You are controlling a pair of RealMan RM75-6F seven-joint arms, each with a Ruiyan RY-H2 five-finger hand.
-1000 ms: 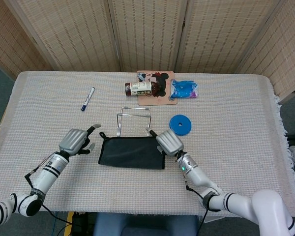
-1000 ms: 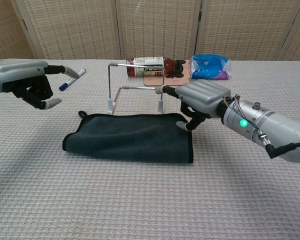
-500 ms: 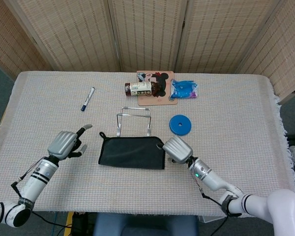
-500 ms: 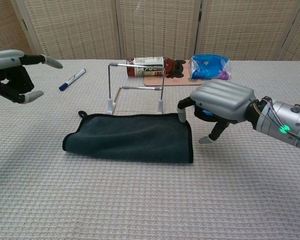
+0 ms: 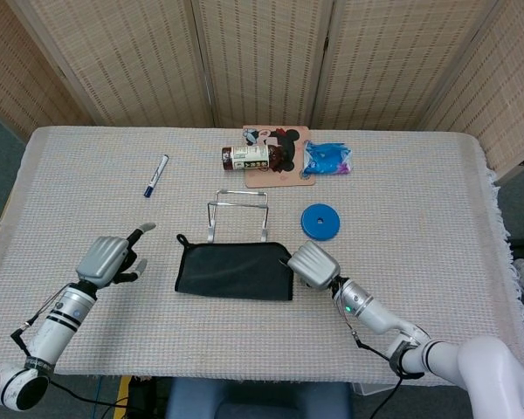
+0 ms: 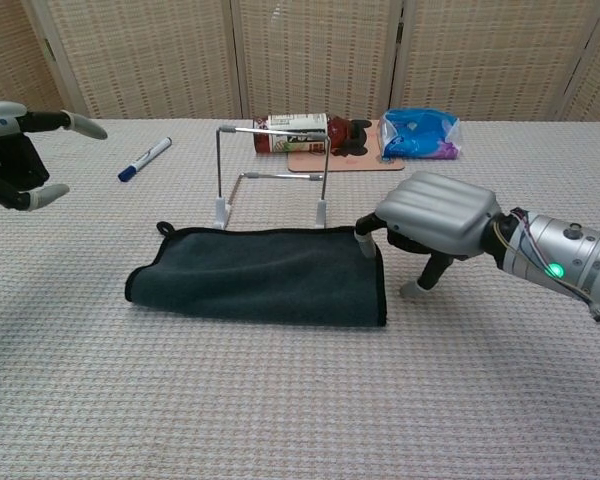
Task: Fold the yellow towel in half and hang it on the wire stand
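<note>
The only towel in view is dark, nearly black [image 5: 234, 271] [image 6: 260, 275]. It lies folded flat on the table, just in front of the wire stand [image 5: 237, 214] [image 6: 272, 170], which is bare. My right hand [image 5: 313, 264] [image 6: 435, 215] hovers at the towel's right edge. One fingertip [image 6: 365, 240] touches the far right corner and the thumb points down at the cloth-covered table beside it. My left hand [image 5: 109, 257] [image 6: 15, 150] is well left of the towel, raised, with one finger stretched out and nothing in it.
A blue marker [image 5: 155, 175] [image 6: 145, 158] lies at the back left. Behind the stand are a bottle on its side [image 5: 247, 157] [image 6: 292, 133], a cartoon mat [image 5: 288, 170] and a blue bag [image 5: 327, 158] [image 6: 420, 135]. A blue disc [image 5: 320, 221] sits right of the stand.
My left hand has drawn back to the left, away from the towel. My right hand pulled off the towel's far right corner toward me, then settled with one fingertip on that corner.
</note>
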